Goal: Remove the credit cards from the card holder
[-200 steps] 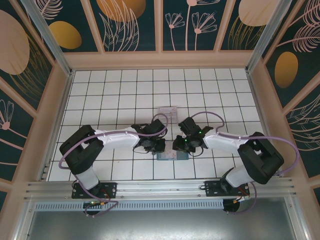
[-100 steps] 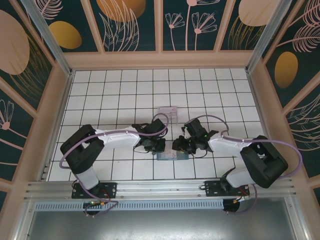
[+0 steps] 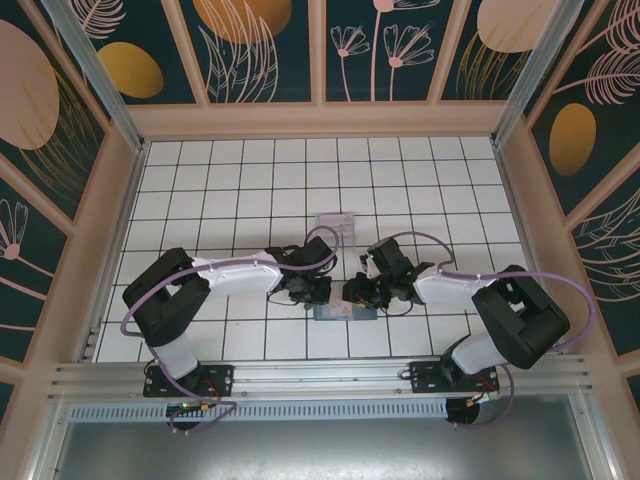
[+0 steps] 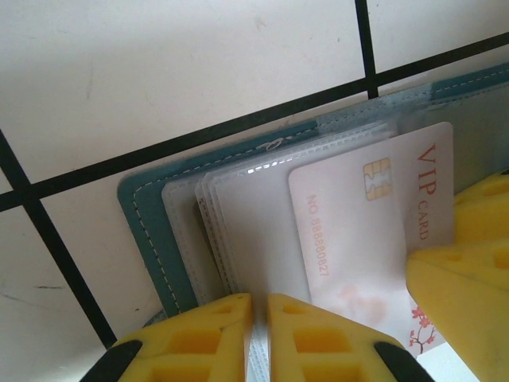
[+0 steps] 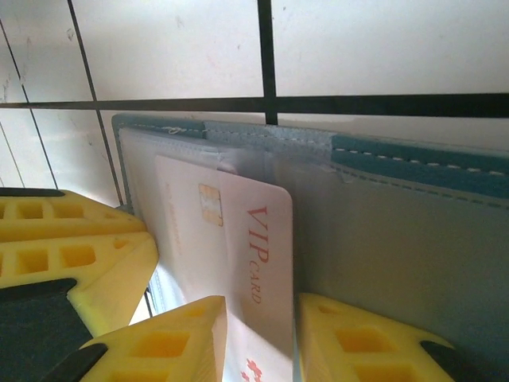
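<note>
From above we see both arms bent inward, the left gripper (image 3: 312, 292) and right gripper (image 3: 358, 292) low over the open slate-blue stitched leather-like card holder (image 3: 343, 312), which lies near the front of the white tiled table (image 3: 250, 180), its long axis left to right. Our left yellow ribbed fingers (image 4: 191, 342) pinch the clear plastic sleeves (image 4: 238, 231). Our right fingers (image 5: 183, 338), narrowly set, are closing on the white chipped VIP credit card (image 5: 238, 239), which sticks out of its sleeve.

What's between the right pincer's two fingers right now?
In the right wrist view, the lower edge of the white VIP card runs down between the right pincer's yellow fingers, the card lying on the open card holder.
</note>
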